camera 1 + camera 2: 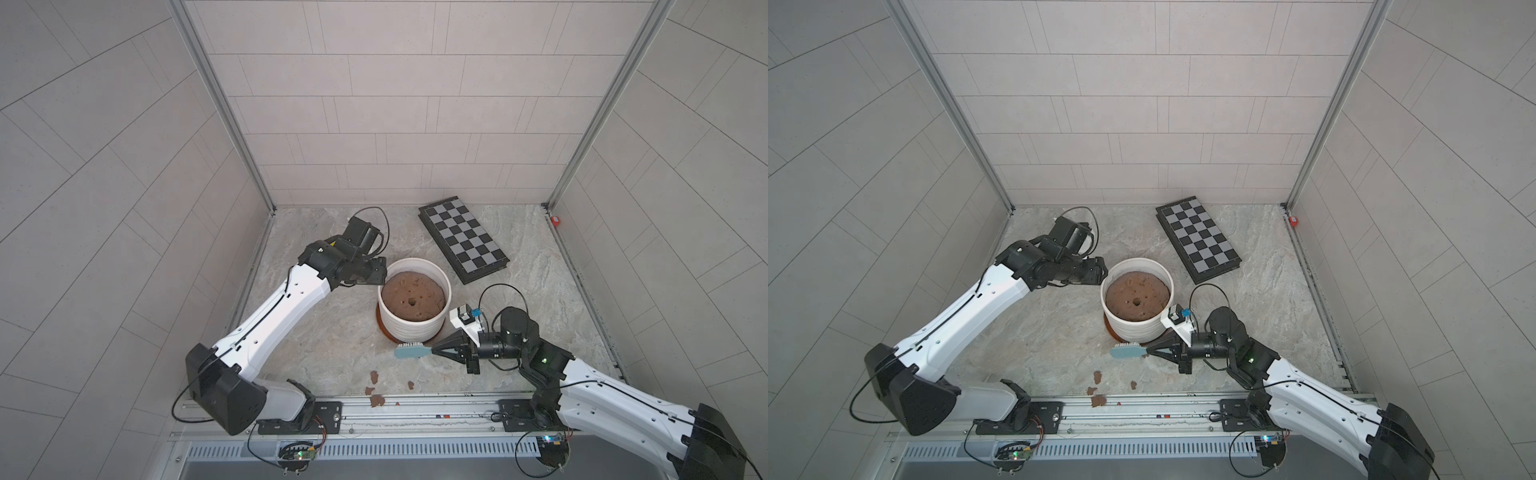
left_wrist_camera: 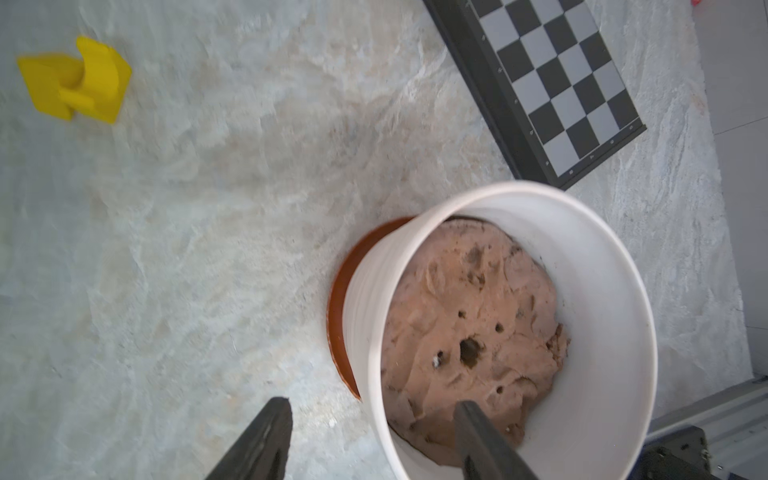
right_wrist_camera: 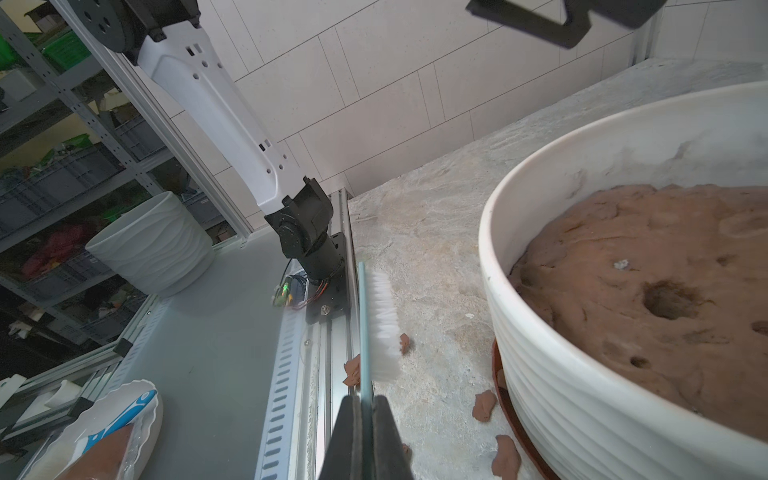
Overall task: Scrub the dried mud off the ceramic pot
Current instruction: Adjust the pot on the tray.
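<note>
Four small flakes of dried mud [image 1: 377,400] [image 1: 1099,400] lie loose on the stone-patterned table [image 1: 316,340], close to the front rail [image 1: 415,409] and apart from the pot

Just beyond them the right gripper [image 1: 434,351] [image 3: 365,405] has its jaws pressed together on the handle of a light-blue brush [image 1: 409,351] [image 1: 1127,352]. The brush lies level, its white bristles turned toward the pot. The right wrist view shows bare table between bristles and pot wall

Next comes the ceramic pot [image 1: 409,328] [image 1: 1133,328] [image 2: 623,291], white and ribbed, standing upright on an orange-brown saucer [image 1: 378,318] [image 2: 338,307] near the middle of the table. A brown mass [image 1: 413,295] with a central hole fills its inside

At the pot's far left rim the left gripper [image 1: 377,272] [image 2: 372,403] has its jaws spread. The left wrist view shows one finger outside the wall and one inside above the brown mass, with the rim between them. Whether either finger touches the pot I cannot tell

Farther back a black-and-grey chessboard [image 1: 463,239] [image 2: 561,83] lies flat, and a yellow piece [image 2: 75,81] sits on the table well apart from the pot
</note>
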Motion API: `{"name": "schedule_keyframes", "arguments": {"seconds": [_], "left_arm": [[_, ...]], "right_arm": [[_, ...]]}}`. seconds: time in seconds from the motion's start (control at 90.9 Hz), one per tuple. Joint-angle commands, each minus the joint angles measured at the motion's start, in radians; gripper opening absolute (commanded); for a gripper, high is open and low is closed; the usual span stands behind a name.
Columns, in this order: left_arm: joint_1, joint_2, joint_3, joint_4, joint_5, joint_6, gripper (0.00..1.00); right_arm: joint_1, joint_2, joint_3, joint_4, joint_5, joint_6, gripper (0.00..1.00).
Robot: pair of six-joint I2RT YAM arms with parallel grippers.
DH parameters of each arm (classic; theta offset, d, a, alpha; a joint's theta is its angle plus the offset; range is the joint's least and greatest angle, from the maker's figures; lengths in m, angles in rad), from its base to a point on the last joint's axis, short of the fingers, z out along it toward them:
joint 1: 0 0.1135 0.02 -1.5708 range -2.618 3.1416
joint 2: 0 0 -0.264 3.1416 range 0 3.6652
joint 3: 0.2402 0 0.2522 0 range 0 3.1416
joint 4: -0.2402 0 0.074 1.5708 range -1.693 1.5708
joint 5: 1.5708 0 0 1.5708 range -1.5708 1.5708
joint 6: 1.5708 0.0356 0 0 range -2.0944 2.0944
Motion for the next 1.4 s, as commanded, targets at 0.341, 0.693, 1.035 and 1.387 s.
{"name": "schedule_keyframes", "arguments": {"seconds": [0.341, 0.693, 1.035, 1.387], "left_arm": [[-0.224, 0.073, -0.094, -0.026, -0.230, -0.421, 0.48], [-0.233, 0.093, -0.088, -0.031, -0.281, -0.390, 0.14], [-0.183, 0.161, -0.031, 0.015, -0.330, -0.172, 0.01], [-0.033, 0.234, 0.003, 0.144, -0.130, 0.214, 0.00]], "right_arm": [[-0.020, -0.059, 0.036, -0.080, 0.018, -0.028, 0.00], [-0.023, -0.087, 0.035, -0.095, 0.043, -0.028, 0.00], [-0.023, -0.079, 0.036, -0.061, 0.023, -0.008, 0.00], [-0.024, -0.050, 0.028, 0.001, 0.023, 0.009, 0.00]]}}
